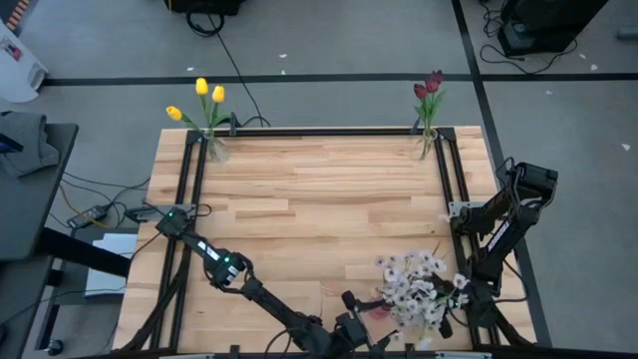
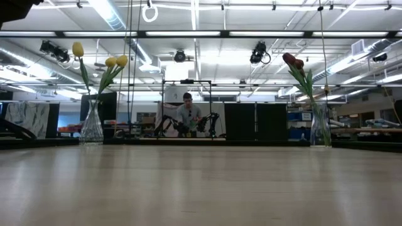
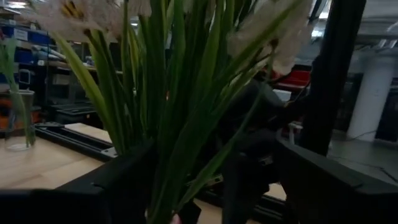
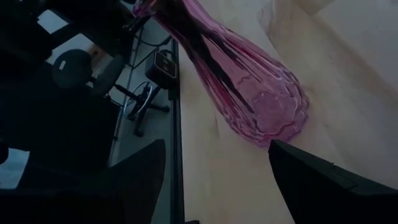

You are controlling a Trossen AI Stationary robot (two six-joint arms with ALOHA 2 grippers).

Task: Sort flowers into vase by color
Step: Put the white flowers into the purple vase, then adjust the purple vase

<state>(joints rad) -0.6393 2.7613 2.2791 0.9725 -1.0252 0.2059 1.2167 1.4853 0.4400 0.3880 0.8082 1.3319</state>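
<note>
2 end effectors (image 1: 364,324) flank whitish flowers (image 1: 419,284).

From overhead I lose my left gripper (image 1: 361,334) at the picture's bottom edge, its fingers partly behind the spray of small whitish blossoms (image 1: 419,289). My right gripper's tip is buried under those blooms. The ribbed pink glass vase (image 4: 249,81) is cut off at its neck in the right wrist view. The green stems (image 3: 168,112) blur close to my left wrist camera.
</note>
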